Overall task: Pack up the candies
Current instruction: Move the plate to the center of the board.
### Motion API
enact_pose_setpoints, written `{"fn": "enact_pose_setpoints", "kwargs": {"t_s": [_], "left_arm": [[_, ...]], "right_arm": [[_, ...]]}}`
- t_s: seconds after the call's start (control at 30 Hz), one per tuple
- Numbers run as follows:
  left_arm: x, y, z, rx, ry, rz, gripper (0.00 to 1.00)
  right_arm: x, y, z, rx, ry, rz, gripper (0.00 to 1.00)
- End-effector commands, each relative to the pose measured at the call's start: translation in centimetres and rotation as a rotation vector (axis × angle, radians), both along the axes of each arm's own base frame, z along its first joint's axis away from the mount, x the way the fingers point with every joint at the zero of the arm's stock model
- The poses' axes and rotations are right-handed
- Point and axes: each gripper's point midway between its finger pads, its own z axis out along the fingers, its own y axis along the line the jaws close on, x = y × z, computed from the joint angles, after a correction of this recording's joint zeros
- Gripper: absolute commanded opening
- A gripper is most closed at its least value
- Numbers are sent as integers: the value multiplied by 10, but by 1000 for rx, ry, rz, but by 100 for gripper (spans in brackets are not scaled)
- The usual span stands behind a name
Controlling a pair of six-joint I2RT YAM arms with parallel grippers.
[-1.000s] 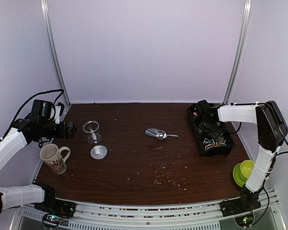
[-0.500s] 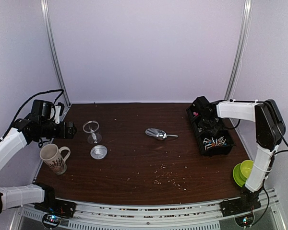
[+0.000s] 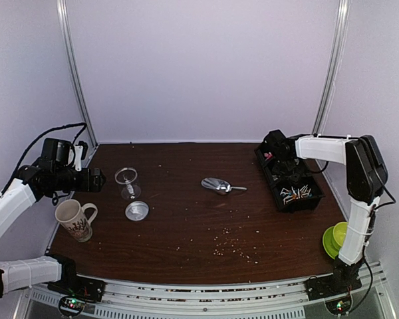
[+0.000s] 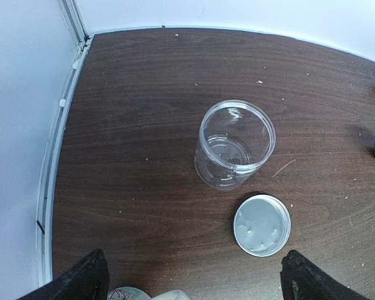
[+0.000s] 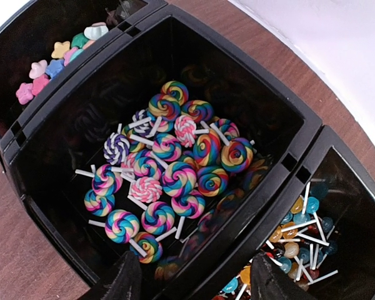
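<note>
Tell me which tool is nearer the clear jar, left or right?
Left. The left tool hovers open just left of the clear jar. The right tool is far off to the jar's right, over the black bin.

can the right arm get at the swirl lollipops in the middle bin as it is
Not as it is: the right gripper is closed on the bin's wall beside the swirl lollipops, though the bin has no lid.

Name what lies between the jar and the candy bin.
The metal scoop lies between jar and bin; the top view shows it.
</note>
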Motion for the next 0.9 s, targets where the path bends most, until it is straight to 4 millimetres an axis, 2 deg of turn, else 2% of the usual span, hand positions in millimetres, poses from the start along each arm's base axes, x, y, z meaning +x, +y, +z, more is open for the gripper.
{"fn": "enact_pose_setpoints", "kwargs": {"t_s": [0.0, 0.43, 0.63, 0.87], "left_arm": [[4, -2, 14, -23, -52, -2, 98], [4, -2, 14, -23, -52, -2, 98], [5, -2, 15, -24, -53, -2, 98], [4, -2, 15, -21, -55, 2, 98]], "right_arm": [[18, 26, -11, 43, 39, 138, 59], [44, 67, -23, 18, 131, 359, 59], [52, 87, -21, -30, 161, 480, 59], [55, 99, -23, -57, 196, 560, 59]]}}
